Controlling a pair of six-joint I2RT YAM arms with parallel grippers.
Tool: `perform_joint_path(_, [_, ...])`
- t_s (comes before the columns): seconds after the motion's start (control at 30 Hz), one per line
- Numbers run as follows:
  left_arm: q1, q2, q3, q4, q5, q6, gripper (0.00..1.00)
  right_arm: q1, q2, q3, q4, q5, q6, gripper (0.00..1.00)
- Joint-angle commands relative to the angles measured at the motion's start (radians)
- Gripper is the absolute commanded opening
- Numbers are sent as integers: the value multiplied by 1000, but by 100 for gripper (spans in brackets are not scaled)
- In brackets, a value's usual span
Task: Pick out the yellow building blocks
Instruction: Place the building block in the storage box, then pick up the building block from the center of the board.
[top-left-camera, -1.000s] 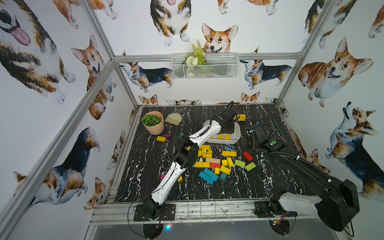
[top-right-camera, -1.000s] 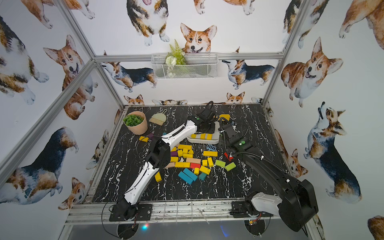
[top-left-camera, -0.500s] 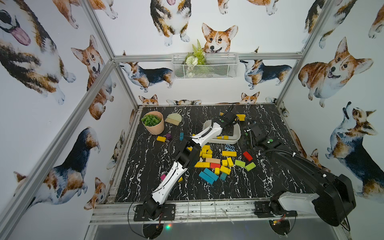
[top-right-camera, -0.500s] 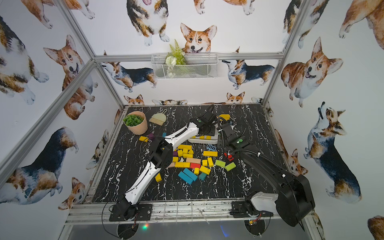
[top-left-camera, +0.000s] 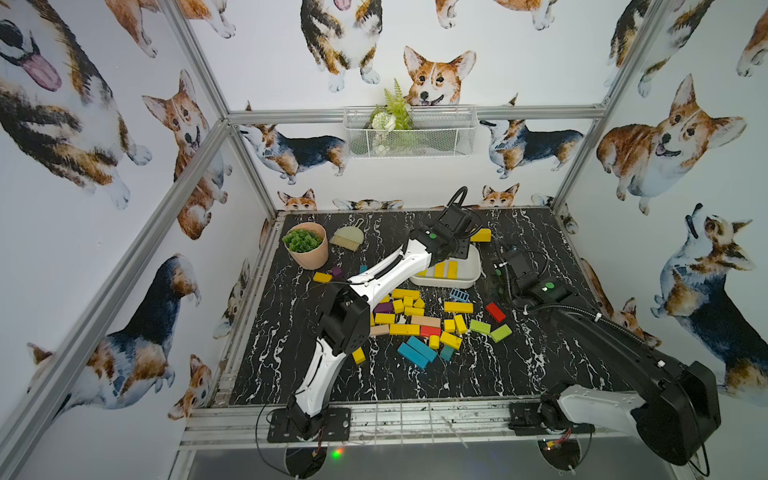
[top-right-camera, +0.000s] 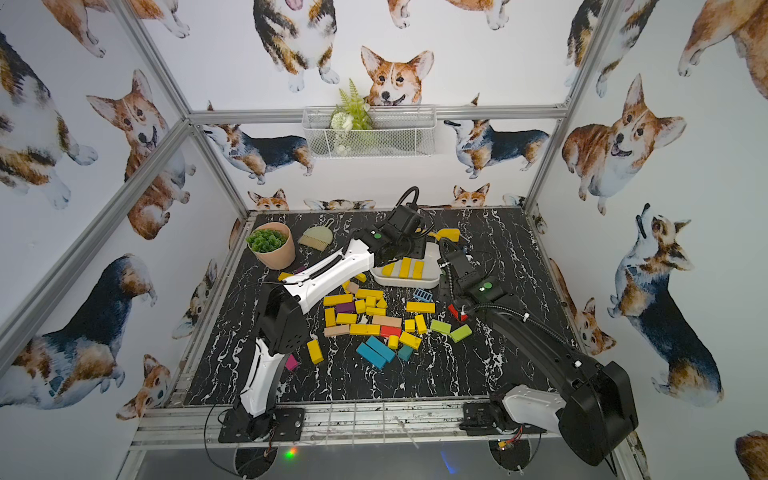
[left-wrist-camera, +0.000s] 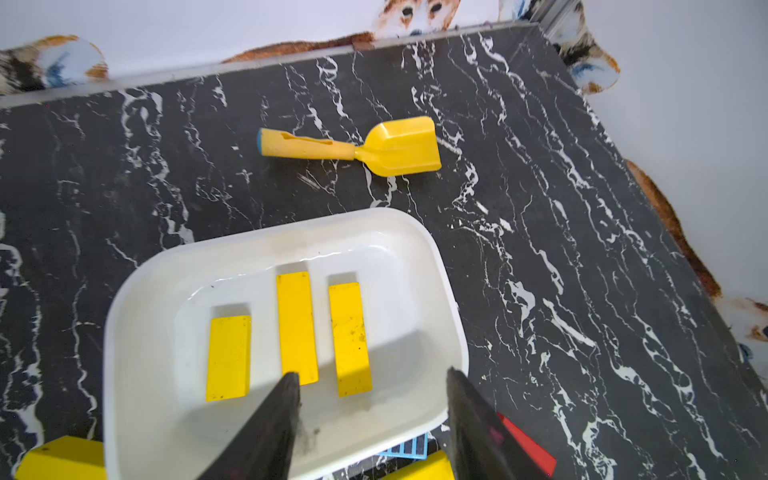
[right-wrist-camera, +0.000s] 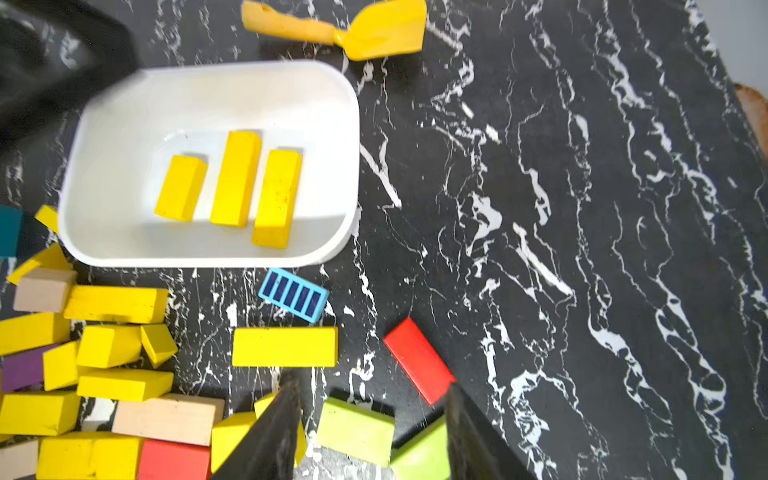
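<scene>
Both top views: you see most yellow wooden building blocks (top-left-camera: 458, 307) heaped on the black marble bench (top-left-camera: 415, 382); three lie in the white plastic tray (top-left-camera: 444, 282).
Left wrist: your left end effector (left-wrist-camera: 372, 380) hangs above the tray, fingers apart, empty.
Right wrist: your right end effector (right-wrist-camera: 372, 386) has its fingers apart, empty, above a light green wooden block (right-wrist-camera: 355, 428).

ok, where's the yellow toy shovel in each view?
Top view: shovel beyond the white tray, partly behind the left arm.
Top view: same spot, beyond the tray.
Left wrist: whole, beyond the tray.
Right wrist: partly cropped, beyond the tray.
Shared landmark: white tray.
</scene>
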Motion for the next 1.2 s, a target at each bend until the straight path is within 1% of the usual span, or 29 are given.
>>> perform_joint_path(0.0, [7,-116,-131,111,0,-43,59,0,42,-10,-129,-65,63,58])
perform_joint_path(0.17, [40,-269,-368,219,28,-106,59,0,103,-33,-144,-67,49,59])
perform_joint_path(0.27, [66,-346,-488,256,33,-140,59,0,149,-34,-126,-120,33,59])
perform_joint_path(0.37, [92,-426,-608,279,6,-159,59,7,201,-29,-90,-205,14,59])
perform_joint_path(0.43, [112,-454,-672,285,-8,-176,58,29,226,-23,-65,-228,7,57])
perform_joint_path(0.47, [122,-501,-702,284,-15,-185,58,47,243,-15,-56,-237,1,57])
perform_joint_path(0.57, [147,-556,-774,289,-32,-203,58,105,304,14,-50,-250,-6,55])
perform_joint_path(0.73, [168,-605,-837,293,-43,-224,58,152,394,58,-49,-243,1,53])
perform_joint_path(0.97, [171,-588,-821,265,-40,-228,58,154,442,74,-40,-226,-6,51])
perform_joint_path(1.17, [173,-577,-807,266,-38,-229,58,156,473,86,-21,-278,-24,51])
